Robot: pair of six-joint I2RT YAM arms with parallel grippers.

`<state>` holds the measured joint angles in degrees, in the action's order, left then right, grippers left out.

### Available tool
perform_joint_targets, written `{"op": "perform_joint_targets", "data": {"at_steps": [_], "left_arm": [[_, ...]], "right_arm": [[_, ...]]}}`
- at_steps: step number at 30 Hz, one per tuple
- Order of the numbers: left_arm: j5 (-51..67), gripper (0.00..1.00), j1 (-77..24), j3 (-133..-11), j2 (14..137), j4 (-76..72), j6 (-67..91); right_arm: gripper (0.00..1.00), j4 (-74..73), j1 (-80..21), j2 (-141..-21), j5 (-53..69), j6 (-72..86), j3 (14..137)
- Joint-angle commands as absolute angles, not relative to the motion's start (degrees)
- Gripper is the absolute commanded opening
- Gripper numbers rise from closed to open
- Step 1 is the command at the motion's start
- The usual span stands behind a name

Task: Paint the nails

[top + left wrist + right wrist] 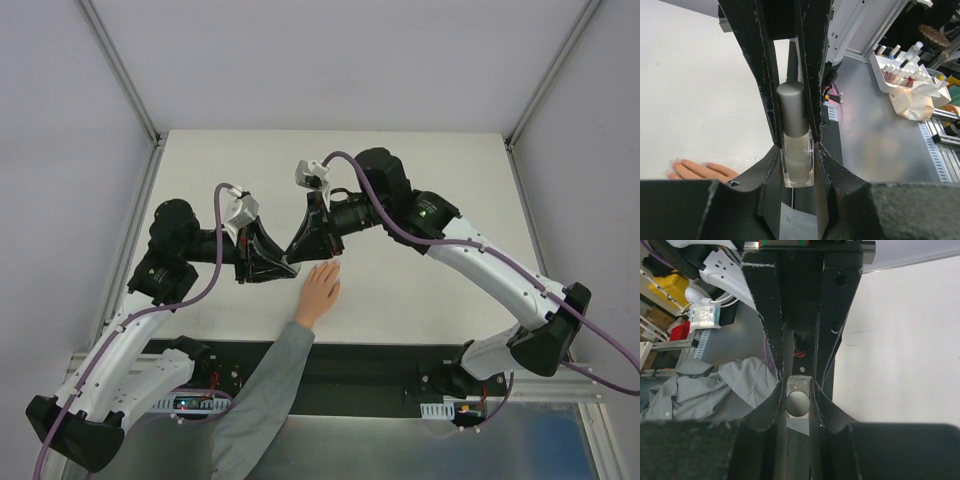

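Lying palm down on the white counter (420, 290), just nearer than the small translucent whitish bottle (798, 160), a pale peach hand (320, 290) in a grey sleeve (265, 390) points its tiny nails (675, 162) toward that bottle. The left claw (290, 268) is clenched on the bottle. From beyond it, the right claw (799, 385) grasps its grey cylindrical cap (799, 402).

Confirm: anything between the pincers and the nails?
Nothing lies between them: the hand with the nails lies flat on the table beside both. But the bottle in the left pincer is still capped; the right pincer clamps the cap.
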<state>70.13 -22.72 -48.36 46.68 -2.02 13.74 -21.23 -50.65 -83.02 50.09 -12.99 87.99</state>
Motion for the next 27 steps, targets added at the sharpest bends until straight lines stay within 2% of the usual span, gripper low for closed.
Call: {"op": "perform_joint_targets", "data": {"at_steps": [1, 3, 4, 6, 7, 11, 15, 20, 22, 25, 27], "left_arm": [[72.44, 0.0, -23.64, -47.99, 42.8, -9.32, 12.22], [67.45, 0.0, -23.73, -47.81, 42.8, -8.09, 10.56], [65.32, 0.0, -23.73, -48.16, 42.89, -7.13, 9.59], [60.15, 0.0, -23.64, -48.69, 43.15, -3.71, 6.08], [54.9, 0.0, -23.73, -49.04, 43.24, -2.91, 4.93], [42.3, 0.0, -23.73, -49.39, 43.59, -0.79, 1.59], [39.9, 0.0, -23.73, -49.39, 44.3, -0.62, 0.53], [41.57, 0.0, -23.73, -49.66, 44.82, -0.62, 0.53], [41.83, 0.0, -23.73, -49.57, 44.56, -0.62, 0.53], [41.92, 0.0, -23.73, -49.22, 43.86, -0.62, 0.53], [42.45, 0.0, -23.73, -48.87, 43.33, -0.62, 0.53]], "right_arm": [[0.01, -18.46, -49.92, -80.95, 55.29, -11.62, 86.83], [0.07, -18.46, -49.83, -80.34, 50.49, -9.59, 87.45], [0.32, -18.81, -49.83, -79.98, 47.84, -7.32, 88.41], [0.46, -20.56, -49.92, -79.02, 36.64, -3.88, 89.47], [0.57, -21.26, -49.92, -78.75, 33.52, -2.3, 90.17], [0.72, -22.67, -50.36, -76.73, 19.37, 9.81, 90.18], [0.78, -24.78, -53.43, -76.99, 9.19, 8.97, 92.1], [0.78, -27.42, -56.07, -81.02, 5.72, 8.53, 96.06], [0.75, -27.6, -56.77, -81.91, 4.4, 8.61, 97.38], [0.63, -27.95, -57.04, -82.88, 2.64, 8.61, 98.61], [0.6, -28.39, -56.95, -83.32, 2.11, 8.61, 99.05]]}}
